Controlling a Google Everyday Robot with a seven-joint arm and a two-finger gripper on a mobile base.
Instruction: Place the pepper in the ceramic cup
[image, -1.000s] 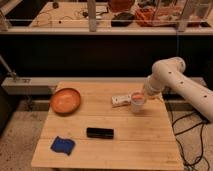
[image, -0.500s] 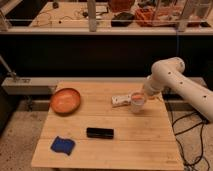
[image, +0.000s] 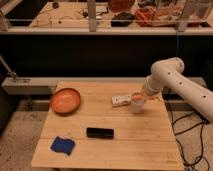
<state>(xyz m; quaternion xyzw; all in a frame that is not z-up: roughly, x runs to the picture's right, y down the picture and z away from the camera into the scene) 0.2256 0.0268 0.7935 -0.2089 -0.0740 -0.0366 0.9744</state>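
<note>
The gripper (image: 142, 93) hangs directly over the ceramic cup (image: 137, 106), with the pepper (image: 135, 96) just beneath it at the cup's mouth. Whether it grips the pepper cannot be told. The orange bowl (image: 65, 100) sits well away.

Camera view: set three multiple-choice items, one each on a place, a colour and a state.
1. The round orange bowl stands on the wooden table's: A left part; B right edge; C front middle.
2. The small glossy ceramic cup is: A black; B white; C blue.
3. That cup stands: A upright; B on its side; C upside down.
A, the bowl is far left of the cup. B, its wall shows white. A, its mouth faces up, the gripper just above it.
</note>
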